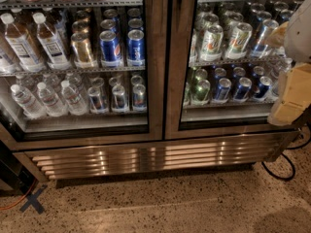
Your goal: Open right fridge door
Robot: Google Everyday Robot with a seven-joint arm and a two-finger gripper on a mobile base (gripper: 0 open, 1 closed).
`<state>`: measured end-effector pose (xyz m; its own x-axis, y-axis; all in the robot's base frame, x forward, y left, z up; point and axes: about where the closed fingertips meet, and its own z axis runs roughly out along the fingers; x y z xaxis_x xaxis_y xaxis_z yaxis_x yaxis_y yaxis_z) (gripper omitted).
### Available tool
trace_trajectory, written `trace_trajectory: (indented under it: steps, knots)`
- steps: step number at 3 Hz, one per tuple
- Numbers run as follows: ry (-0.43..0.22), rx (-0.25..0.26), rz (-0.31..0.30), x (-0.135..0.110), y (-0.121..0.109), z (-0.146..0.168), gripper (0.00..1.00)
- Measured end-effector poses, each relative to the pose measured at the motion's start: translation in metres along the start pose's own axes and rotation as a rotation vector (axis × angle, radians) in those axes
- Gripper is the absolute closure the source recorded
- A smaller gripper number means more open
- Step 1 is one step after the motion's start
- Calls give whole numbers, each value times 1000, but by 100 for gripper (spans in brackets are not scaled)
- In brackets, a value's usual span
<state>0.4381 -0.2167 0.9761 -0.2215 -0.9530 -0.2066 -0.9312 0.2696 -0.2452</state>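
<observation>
right fridge door: right half of the view; clear glass in a wide brushed-steel frame, standing upright. its inner edge sits just beside the left door, with a dark seam between them. looks shut, or very nearly so.
behind its glass: 3 wire shelves in view. green-and-silver cans on the middle one, blue cans and some green ones on the lower.
fridge: 2-door stainless cooler filling the upper view.
grille: louvred steel along the base, catching light.
gripper: pale cream body at the right edge, in front of the right door's outer side, about level with the lower shelf. wide open.
arm: white casing above the gripper, cut off by the right edge.
left door: matching steel-framed glass. blue cans, water bottles and labelled bottles behind it.
floor: speckled stone.
black cable: looped at the fridge's right corner.
dark x mark: on the floor, lower left.
</observation>
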Motion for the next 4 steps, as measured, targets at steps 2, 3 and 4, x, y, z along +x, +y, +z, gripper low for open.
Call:
trace_trajectory:
  steps: [2,3,4]
  knots:
    - [-34,14,20,-2,-8,-2,0]
    - [-96,-26,50,-3,-20,-4,0]
    - [-95,-30,49,-3,-19,-4,0]
